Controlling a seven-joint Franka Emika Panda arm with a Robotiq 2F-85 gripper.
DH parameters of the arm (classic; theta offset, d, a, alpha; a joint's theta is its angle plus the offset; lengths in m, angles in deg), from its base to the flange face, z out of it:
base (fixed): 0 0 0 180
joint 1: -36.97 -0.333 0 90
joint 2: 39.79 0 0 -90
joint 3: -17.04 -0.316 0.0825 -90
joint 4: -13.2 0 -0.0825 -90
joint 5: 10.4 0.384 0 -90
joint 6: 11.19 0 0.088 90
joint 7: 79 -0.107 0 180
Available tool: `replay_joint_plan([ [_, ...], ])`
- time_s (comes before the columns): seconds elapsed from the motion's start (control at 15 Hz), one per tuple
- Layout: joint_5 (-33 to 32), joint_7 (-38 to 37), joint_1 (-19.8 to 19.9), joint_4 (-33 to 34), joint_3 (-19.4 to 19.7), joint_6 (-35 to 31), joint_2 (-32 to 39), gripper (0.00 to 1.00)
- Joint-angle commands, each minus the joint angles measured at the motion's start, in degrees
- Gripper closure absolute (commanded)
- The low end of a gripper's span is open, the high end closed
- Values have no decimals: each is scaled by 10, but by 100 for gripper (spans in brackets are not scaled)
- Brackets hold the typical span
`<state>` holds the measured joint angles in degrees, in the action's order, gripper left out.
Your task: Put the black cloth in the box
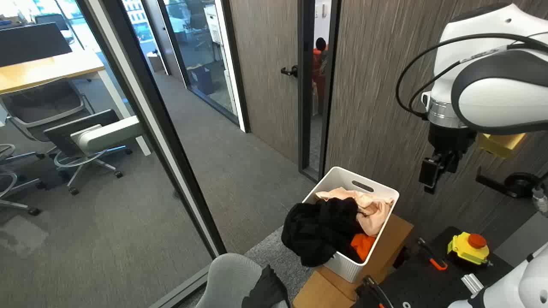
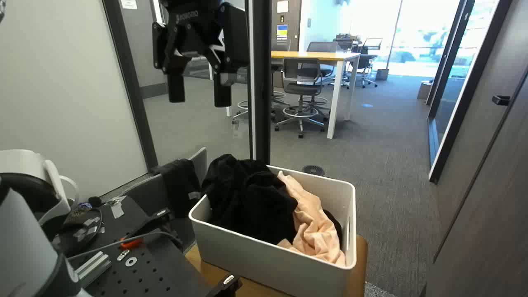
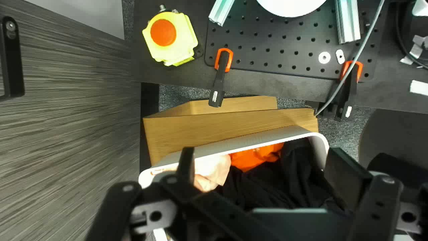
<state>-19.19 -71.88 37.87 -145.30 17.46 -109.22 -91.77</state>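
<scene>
Apparently, the placing is nearly finished. In an exterior view, the black cloth (image 1: 319, 229) lies heaped in the white box (image 1: 349, 269), bulging over the rim on the side towards a grey chair (image 1: 229, 278), where another dark cloth (image 1: 267, 288) hangs. The next move likely calls for tucking that overhang inside, or simply backing away. In an exterior view, the jaws stand wide apart, higher than the box, holding nothing. The black cloth looks thick, soft and matt against crumpled peach fabric (image 2: 315, 231); the box has rounded corners and stiff-looking walls. In the wrist view, orange fabric (image 3: 254, 157) shows below the parted jaws, with wood-toned panels (image 3: 187, 134) and a black perforated plate (image 3: 259, 57) beyond.
</scene>
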Motion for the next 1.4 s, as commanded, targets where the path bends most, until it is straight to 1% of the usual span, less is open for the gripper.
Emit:
replay_joint_plan([
  [0.0,-4,-4,-7,1,6,2,0,0],
  [0.53,-6,-1,-10,3,5,-3,8,0],
  [0.6,-11,1,-14,7,-1,-16,25,0],
  [0.87,-9,32,-45,22,-3,-77,87,0],
  [1.0,-1,39,-65,32,-15,-97,110,0],
  [1.2,-6,58,-87,50,-25,-148,171,0],
  [1.33,-6,88,-109,65,-34,-181,218,0],
])
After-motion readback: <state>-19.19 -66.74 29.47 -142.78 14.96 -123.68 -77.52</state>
